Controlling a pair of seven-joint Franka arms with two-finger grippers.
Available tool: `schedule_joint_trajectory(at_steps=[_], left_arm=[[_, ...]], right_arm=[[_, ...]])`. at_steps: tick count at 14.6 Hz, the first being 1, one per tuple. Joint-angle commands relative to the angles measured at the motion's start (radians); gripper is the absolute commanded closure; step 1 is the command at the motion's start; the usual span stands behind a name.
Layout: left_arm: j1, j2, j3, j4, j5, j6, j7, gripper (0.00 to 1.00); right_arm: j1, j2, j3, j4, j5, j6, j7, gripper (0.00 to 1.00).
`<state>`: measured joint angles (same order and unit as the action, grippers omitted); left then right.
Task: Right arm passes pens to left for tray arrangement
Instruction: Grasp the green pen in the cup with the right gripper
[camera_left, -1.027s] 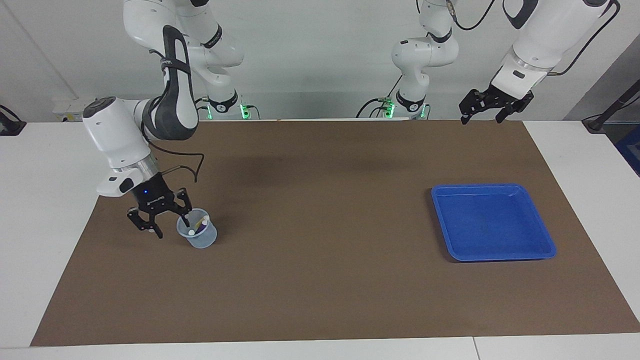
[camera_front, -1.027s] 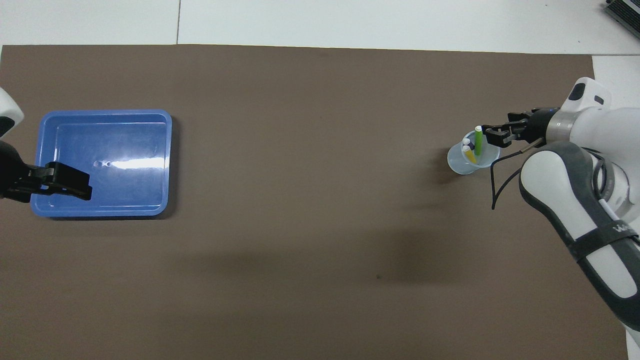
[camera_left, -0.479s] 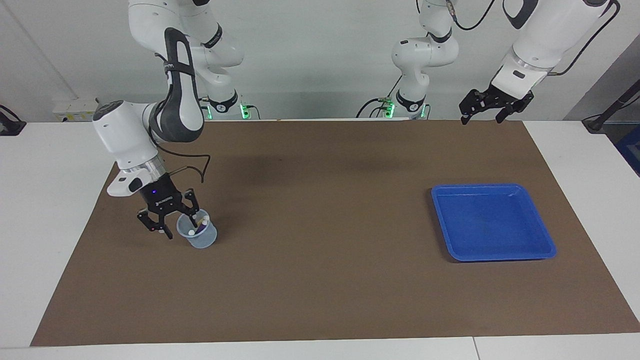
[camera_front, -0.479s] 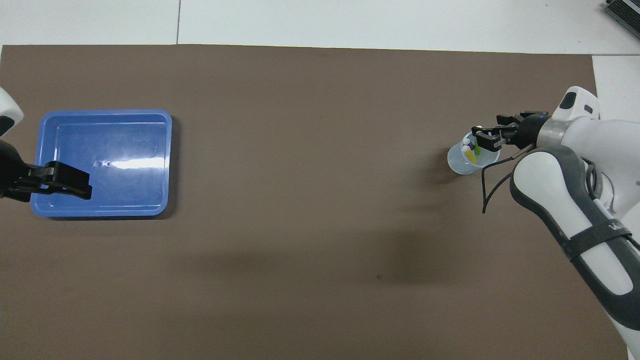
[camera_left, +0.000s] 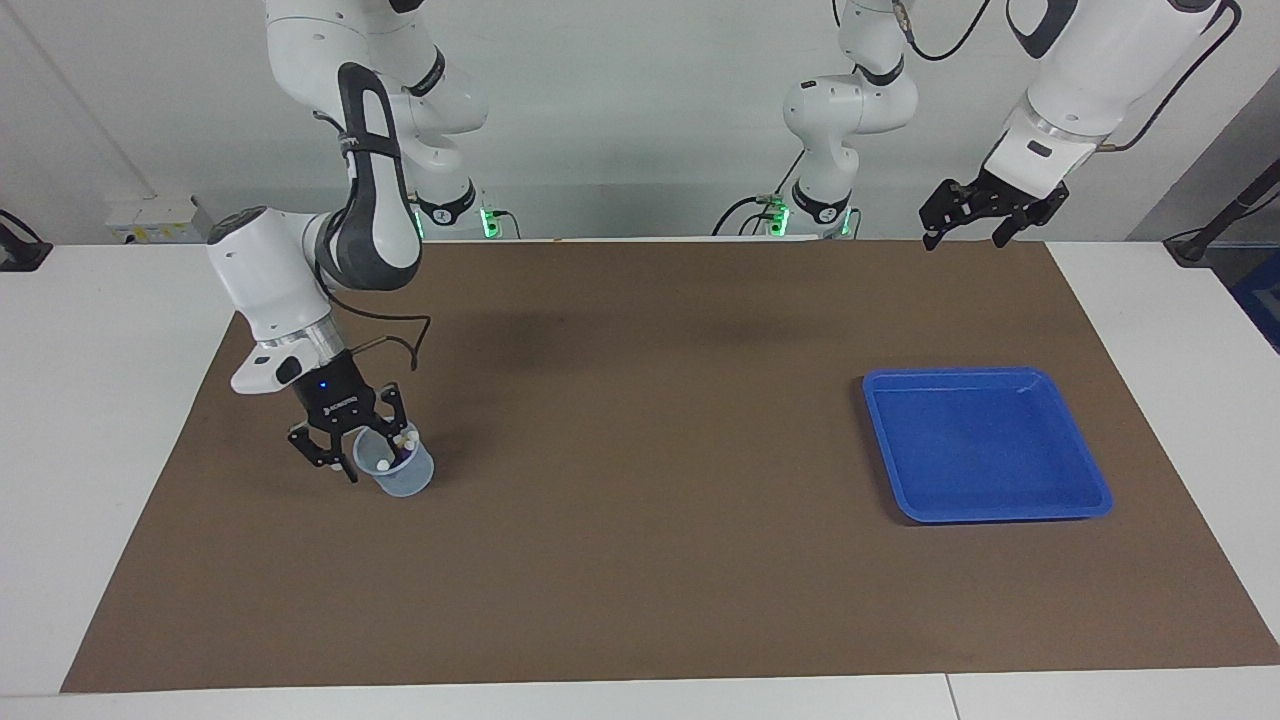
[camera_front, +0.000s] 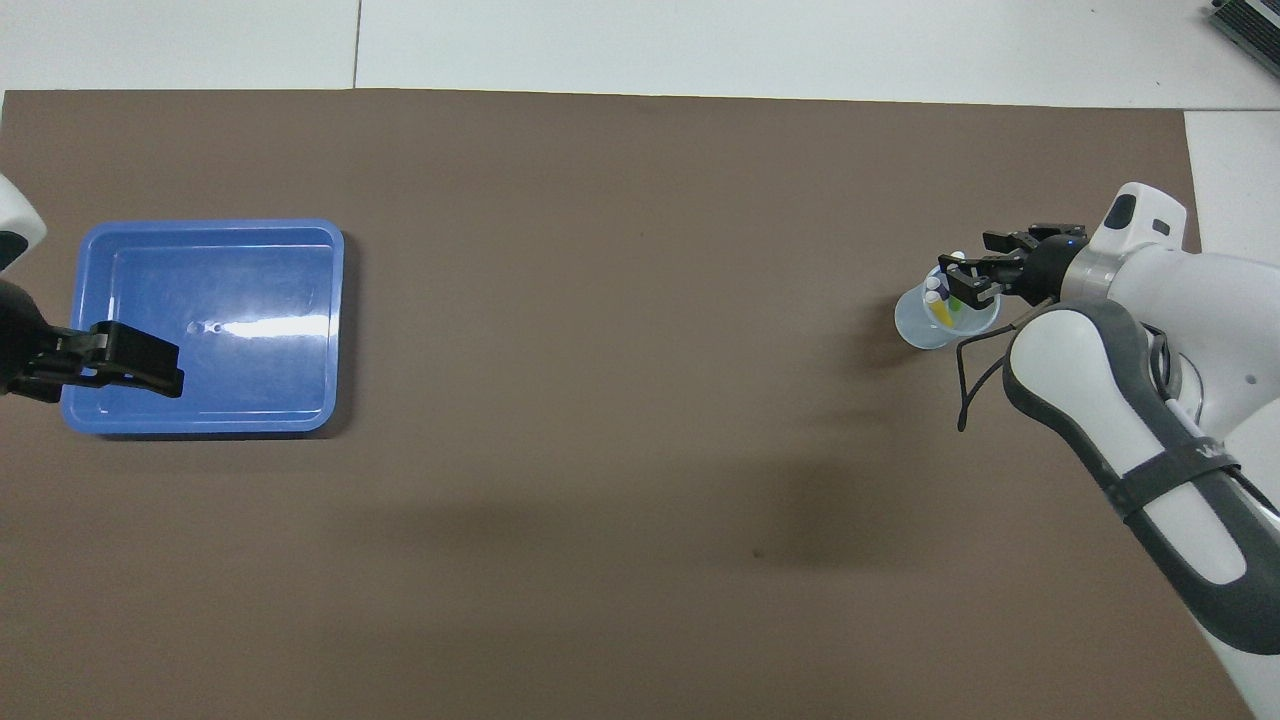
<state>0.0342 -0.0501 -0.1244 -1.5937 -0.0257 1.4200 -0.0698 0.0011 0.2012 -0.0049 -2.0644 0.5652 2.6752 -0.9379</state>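
The right tool (camera_left: 357, 447) is lowered at the rim of the translucent cup (camera_left: 400, 472), fingers spread wide, one inside the cup among the pens (camera_front: 941, 299), the other outside the wall. It grips nothing. The three pens stand in the cup directly under this tool. The left tool (camera_left: 978, 215) waits raised, fingers apart and empty, above the blue tray. The blue tray (camera_left: 985, 443) lies on the table, unoccupied, well apart from the right tool.
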Motion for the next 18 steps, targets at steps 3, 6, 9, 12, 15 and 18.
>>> schedule_joint_trajectory(at_steps=[3,6,9,12,15,18], left_arm=[[-0.025,-0.028,-0.003,-0.035,-0.008,0.017,-0.053,0.00],[-0.045,-0.034,-0.003,-0.046,-0.008,0.017,-0.054,0.00],[-0.051,-0.036,-0.003,-0.049,-0.008,0.019,-0.056,0.00],[-0.073,-0.036,-0.003,-0.051,-0.008,0.019,-0.083,0.00],[-0.088,-0.039,-0.003,-0.055,-0.008,0.019,-0.100,0.00],[-0.096,-0.043,-0.003,-0.068,-0.008,0.019,-0.102,0.00]], right_arm=[[-0.007,-0.006,0.008,-0.025,0.031,0.022,-0.042,0.48],[-0.001,-0.006,0.009,-0.025,0.033,0.028,-0.036,0.49],[0.007,-0.006,0.008,-0.029,0.068,0.043,-0.039,0.54],[0.005,-0.008,0.009,-0.045,0.068,0.069,-0.045,0.57],[0.005,-0.008,0.009,-0.045,0.070,0.072,-0.045,0.59],[0.007,-0.008,0.009,-0.045,0.070,0.072,-0.042,0.63]])
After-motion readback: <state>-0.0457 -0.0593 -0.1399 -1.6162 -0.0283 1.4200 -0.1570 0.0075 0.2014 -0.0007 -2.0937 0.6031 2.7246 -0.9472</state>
